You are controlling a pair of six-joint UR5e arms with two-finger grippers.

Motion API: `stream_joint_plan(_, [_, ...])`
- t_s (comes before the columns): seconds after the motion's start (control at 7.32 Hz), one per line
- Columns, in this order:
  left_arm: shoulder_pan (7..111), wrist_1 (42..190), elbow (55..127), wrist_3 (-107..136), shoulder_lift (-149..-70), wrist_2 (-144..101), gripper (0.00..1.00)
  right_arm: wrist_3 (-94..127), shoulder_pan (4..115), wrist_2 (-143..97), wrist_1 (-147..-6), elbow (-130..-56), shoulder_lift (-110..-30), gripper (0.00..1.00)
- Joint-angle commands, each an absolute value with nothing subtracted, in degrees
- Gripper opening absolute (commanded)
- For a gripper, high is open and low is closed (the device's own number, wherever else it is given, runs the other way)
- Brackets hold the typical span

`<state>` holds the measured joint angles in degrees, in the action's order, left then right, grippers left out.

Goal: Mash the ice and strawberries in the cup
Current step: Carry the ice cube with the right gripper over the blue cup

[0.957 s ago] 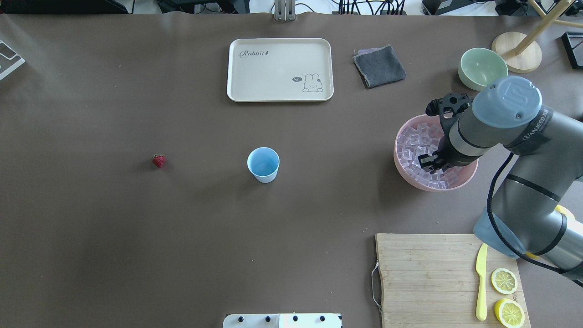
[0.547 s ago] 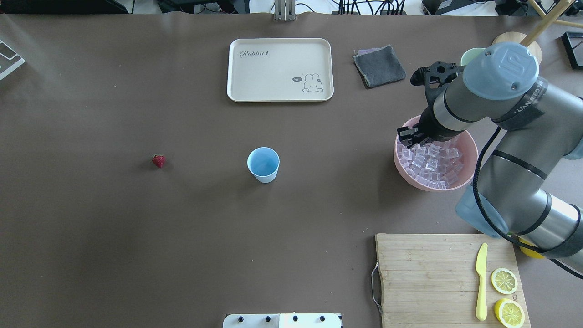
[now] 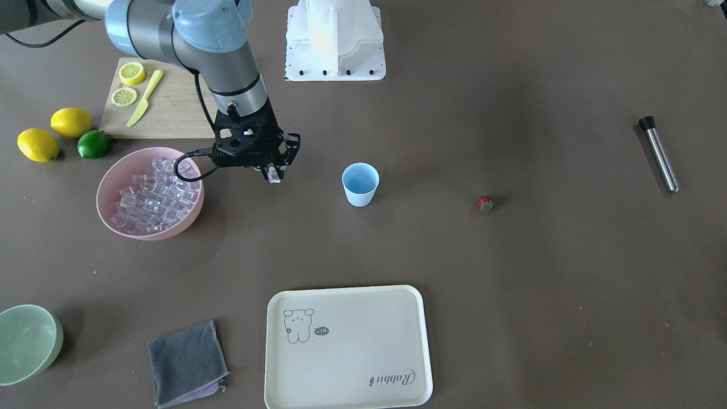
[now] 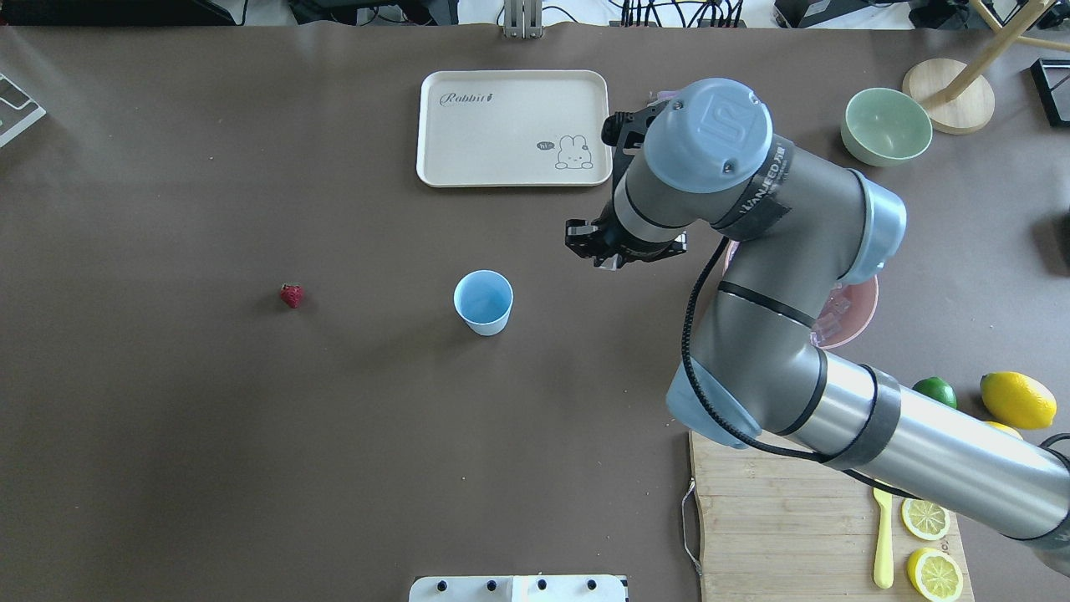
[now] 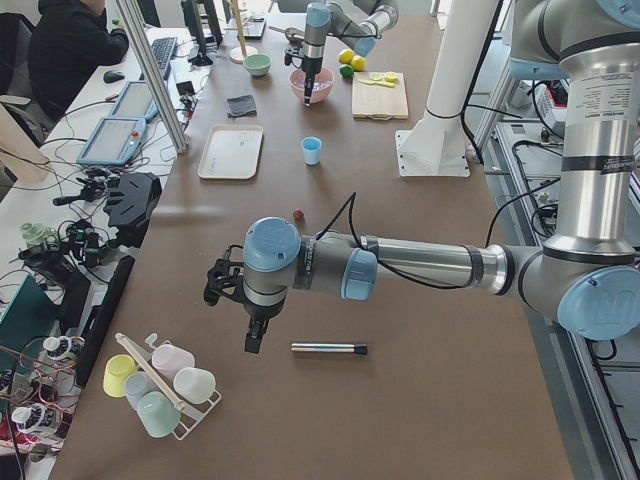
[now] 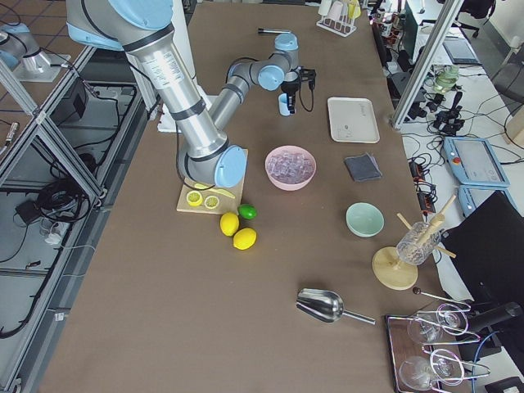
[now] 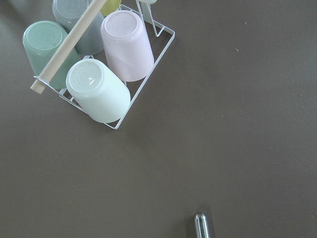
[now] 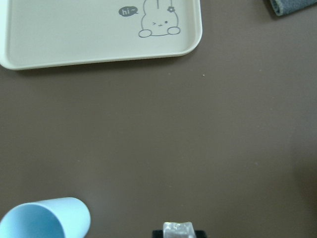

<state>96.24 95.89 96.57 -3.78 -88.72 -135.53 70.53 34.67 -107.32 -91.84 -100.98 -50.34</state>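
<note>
Change: 1 s ago the R gripper was down among the ice in the pink bowl. 0.5 s ago it had lifted to the bowl's far-left rim. Now it is clear of the bowl, over bare table.
R gripper [image 3: 274, 171]: fingers clamped on one clear ice cube [image 8: 178, 230], pinched at the tips. Wrist cam shows it best.
Gripper pos: btw pink bowl [image 3: 164, 232] and cup [image 4: 483, 303]. In overhead view it sits right of the cup and a bit farther, not yet over the rim.
Cup: upright, mid-table, apart from everything. Looks empty inside, though a clear cube on blue would be hard to spot.
Ice [image 3: 153, 196]: the rest is heaped in the pink bowl.
Strawberry [image 4: 291, 295]: on the table, well left of the cup in overhead view, untouched.
L gripper [image 5: 254, 338]: seen only in the left side view, hanging over the table near a metal rod [image 5: 328, 348]. Open or closed, can't tell.
Meaning: the pick looks done and the carry to the cup is under way. Prob. an early cube, w/ strawberry drop and mashing not yet begun.
Next need: shift left and slightly nearer until over the cup mouth, then release.
</note>
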Motion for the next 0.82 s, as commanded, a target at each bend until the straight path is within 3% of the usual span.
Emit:
stream_joint_plan(0.0, [96.24,95.89,96.33,-3.78,-88.77,-135.53,0.99,76.79,30.51,-103.47,-91.5,-96.08,-43.27,0.16])
stream_joint_plan(0.27, [96.15,95.89,96.07,-3.78,-89.21,-135.53,0.99,79.18,29.01,-102.49,-80.94,-86.26,-39.02,0.21])
stream_joint_plan(0.55, [96.24,95.89,95.98,-3.78,-89.21,-135.44,0.99,79.63,28.3,-101.51,-78.66,-85.69,-39.72,0.26])
stream_joint_plan(0.68, [96.24,95.89,95.89,-3.78,-89.21,-135.44,0.99,79.45,28.21,-101.6,-78.84,-85.78,-39.99,0.8])
